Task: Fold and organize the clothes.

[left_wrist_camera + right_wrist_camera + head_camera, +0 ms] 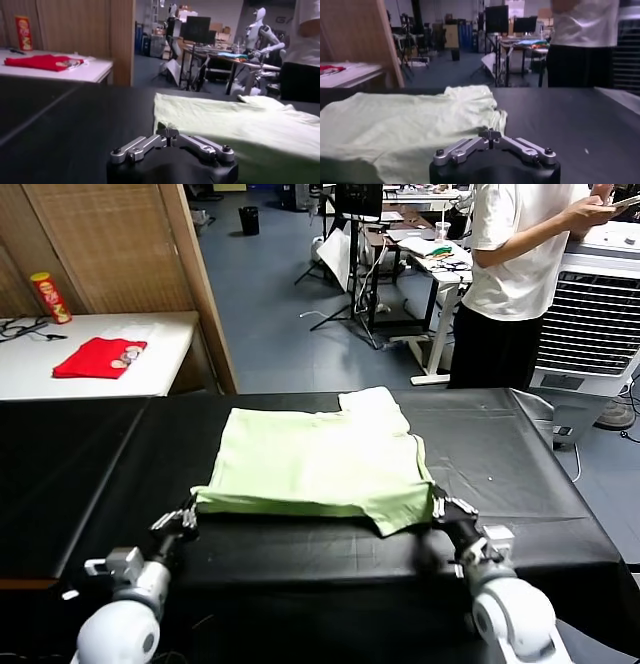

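- Pale yellow-green shirt [315, 464] lies folded on the black desk [520, 454], roughly centred, near edge toward the robot, one sleeve [375, 406] sticking out at the far side
- Left gripper [186, 519] sits at the shirt's near left corner; in its wrist view the jaws are closed, tips meeting right at the fabric edge [167, 131]; whether cloth is pinched between them, cannot tell
- Right gripper [440, 506] sits at the near right corner, jaws closed, tips touching the shirt's hem there
- Right wrist view shows the shirt rumpled beside the closed gripper [491, 134]
- Red folded garment [100, 356] on a white side table [160, 379], far left, red canister [50, 297] standing behind it
- Person in white top [525, 254] stands beyond the desk, far right
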{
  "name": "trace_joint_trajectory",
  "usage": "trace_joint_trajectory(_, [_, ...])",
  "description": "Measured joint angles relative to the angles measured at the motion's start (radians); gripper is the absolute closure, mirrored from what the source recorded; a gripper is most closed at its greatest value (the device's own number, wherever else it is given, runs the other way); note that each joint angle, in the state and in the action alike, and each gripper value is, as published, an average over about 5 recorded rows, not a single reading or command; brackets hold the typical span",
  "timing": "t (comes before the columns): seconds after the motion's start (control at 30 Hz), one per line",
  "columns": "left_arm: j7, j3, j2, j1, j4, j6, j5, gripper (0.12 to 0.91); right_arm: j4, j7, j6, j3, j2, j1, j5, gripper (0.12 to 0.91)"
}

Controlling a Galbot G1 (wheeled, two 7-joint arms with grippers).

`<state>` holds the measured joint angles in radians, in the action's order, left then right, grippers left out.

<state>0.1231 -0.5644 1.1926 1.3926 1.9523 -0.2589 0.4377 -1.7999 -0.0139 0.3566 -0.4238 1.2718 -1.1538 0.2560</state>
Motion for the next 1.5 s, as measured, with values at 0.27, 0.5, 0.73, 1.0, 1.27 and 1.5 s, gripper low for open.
trace_joint_trajectory(0.27, [-0.009, 0.046, -0.021, -0.125, -0.134, 0.007, -0.026, 0.904, 0.143, 0.039, -0.039, 0.05, 0.0, 0.119, -0.014, 0.904])
trace_joint_trajectory(0.5, [-0.011, 0.056, -0.022, -0.157, -0.162, -0.008, -0.029, 0.795, 0.087, 0.059, 0.046, 0.036, -0.038, 0.086, 0.009, 0.681])
trace_joint_trajectory(0.73, [-0.015, 0.045, -0.027, -0.114, -0.119, -0.026, -0.022, 0.395, -0.072, 0.054, 0.077, -0.004, -0.081, -0.039, 0.017, 0.304])
trace_joint_trajectory(1.0, [-0.028, 0.033, -0.03, -0.065, -0.092, -0.045, 0.021, 0.234, -0.127, 0.052, 0.074, -0.024, -0.077, -0.136, 0.006, 0.24])
trace_joint_trajectory(1.27, [-0.037, 0.032, -0.029, -0.069, -0.12, -0.052, 0.063, 0.28, -0.116, 0.05, 0.074, -0.015, -0.057, -0.15, -0.014, 0.551])
trace_joint_trajectory(1.5, [-0.043, 0.035, -0.03, -0.072, -0.135, -0.052, 0.065, 0.671, -0.123, 0.046, 0.079, -0.015, -0.074, -0.14, 0.008, 0.871])
